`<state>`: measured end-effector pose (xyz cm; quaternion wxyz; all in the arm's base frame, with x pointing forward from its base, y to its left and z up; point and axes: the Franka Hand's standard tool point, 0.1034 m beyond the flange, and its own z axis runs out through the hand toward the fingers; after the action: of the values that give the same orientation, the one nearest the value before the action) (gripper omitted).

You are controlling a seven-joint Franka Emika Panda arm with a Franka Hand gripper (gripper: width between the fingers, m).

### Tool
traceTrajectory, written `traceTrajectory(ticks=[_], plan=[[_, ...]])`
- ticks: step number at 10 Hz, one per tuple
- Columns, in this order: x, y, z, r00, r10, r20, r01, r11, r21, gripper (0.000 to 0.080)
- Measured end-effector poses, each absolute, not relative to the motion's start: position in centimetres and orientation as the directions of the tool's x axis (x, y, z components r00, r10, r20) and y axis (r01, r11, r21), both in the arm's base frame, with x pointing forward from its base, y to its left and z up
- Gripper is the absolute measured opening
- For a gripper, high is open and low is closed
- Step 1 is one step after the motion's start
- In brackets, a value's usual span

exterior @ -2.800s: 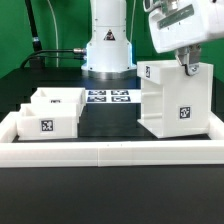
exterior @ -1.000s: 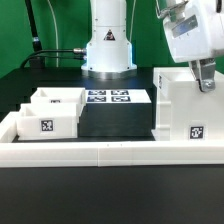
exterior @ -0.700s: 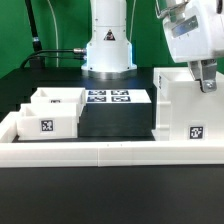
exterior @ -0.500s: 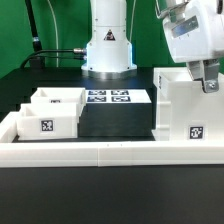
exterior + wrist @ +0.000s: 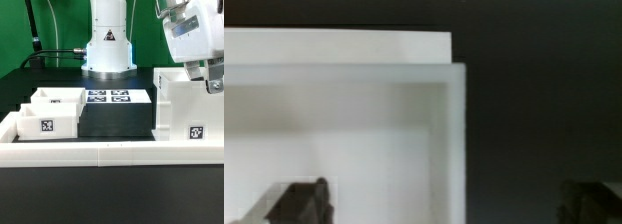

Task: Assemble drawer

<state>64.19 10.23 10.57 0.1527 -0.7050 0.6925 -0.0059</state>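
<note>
The large white drawer housing stands at the exterior view's right, its tag facing the front. Two small white trays sit together at the exterior view's left. My gripper hangs over the housing's front top edge. In the wrist view the gripper is open, with its dark fingers far apart. The housing's thin front wall runs between them, and neither finger touches it. One finger is over the housing's white inside, the other over the dark table.
A long low white border wall runs along the front and up the left side. The marker board lies flat behind the black mat, in front of the robot base. The housing sits close to the right end of the wall.
Since 2.8 s ago the housing has been turned and shifted right, toward the border wall. In the last second the gripper has opened in place, and the housing stays still.
</note>
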Motion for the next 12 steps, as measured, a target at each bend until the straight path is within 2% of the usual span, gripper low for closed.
traceTrajectory(ticks=[1, 2, 5, 7, 8, 9, 11, 12], plan=[[64.1, 10.1, 10.8, 0.101, -0.977, -0.190, -0.970, -0.054, -0.237, 0.0648], [63.3, 9.8, 11.9, 0.178, -0.968, -0.175, -0.957, -0.129, -0.258, 0.0649], [61.7, 7.7, 15.8, 0.286, -0.947, -0.149, -0.922, -0.229, -0.312, 0.0649], [61.6, 7.9, 15.4, 0.296, -0.944, -0.146, -0.920, -0.241, -0.309, 0.0649], [61.6, 7.9, 15.4, 0.349, -0.929, -0.126, -0.901, -0.295, -0.316, 0.0649], [61.5, 7.7, 15.3, 0.474, -0.877, -0.081, -0.846, -0.427, -0.319, 0.0649], [60.9, 6.5, 15.0, 0.739, -0.673, 0.034, -0.641, -0.717, -0.273, 0.0649], [60.7, 5.6, 15.1, 0.821, -0.567, 0.074, -0.532, -0.805, -0.262, 0.0649]])
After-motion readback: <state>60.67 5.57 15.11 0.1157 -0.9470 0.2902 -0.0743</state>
